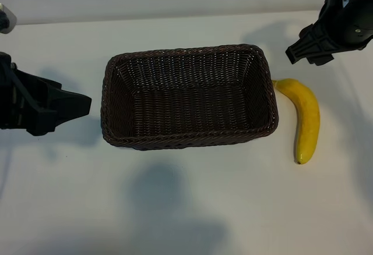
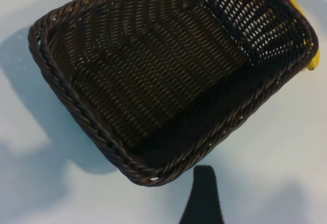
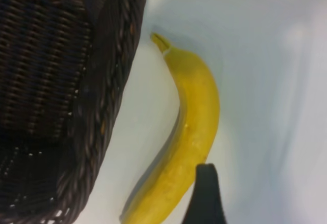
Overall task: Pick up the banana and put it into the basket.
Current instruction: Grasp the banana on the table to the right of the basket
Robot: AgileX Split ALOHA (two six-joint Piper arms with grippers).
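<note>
Yellow banana [image 1: 306, 120] is seen lying on the bench [image 1: 192, 208], just right of the basket [image 1: 188, 96], stem tip at the basket's far right corner, long axis running far-to-near. Right gripper [image 1: 309, 48] is held above the stem end, fingers spread, nothing grasped; it is clearly the nearer arm. Left gripper [image 1: 70, 105] is parked left of the basket, fingers released.

A robot test bench, lab-like, is showing: a bare white worktop [image 1: 186, 208] is lying between two black arms mounted left and right.
</note>
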